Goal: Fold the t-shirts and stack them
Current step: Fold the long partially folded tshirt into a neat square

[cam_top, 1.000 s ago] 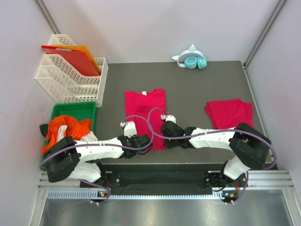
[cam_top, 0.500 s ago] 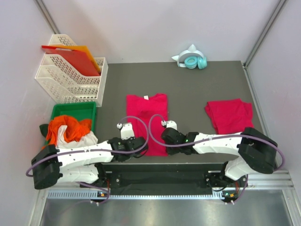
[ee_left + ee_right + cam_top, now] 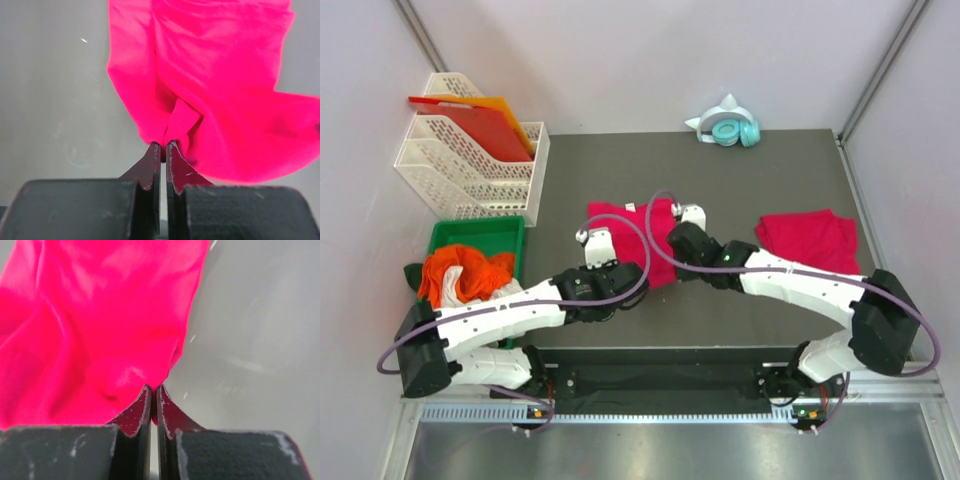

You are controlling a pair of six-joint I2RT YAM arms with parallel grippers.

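Left fingers (image 3: 153, 162) are pinched tight on a shirt (image 3: 215, 90) corner, and right fingers (image 3: 136, 412) are likewise clamped on its other corner. The cloth bunches just ahead of both. A folded shirt (image 3: 807, 240) lies off to their right on the surface (image 3: 740, 180).

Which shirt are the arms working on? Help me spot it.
On the dark table, look midway between the white racks at left and the folded pink shirt at right. The pink shirt there is it: the only one with its near edge pinched by the left tool and right tool.

Closed fingers (image 3: 134, 416) pinch the pink t-shirt (image 3: 90, 325) edge.
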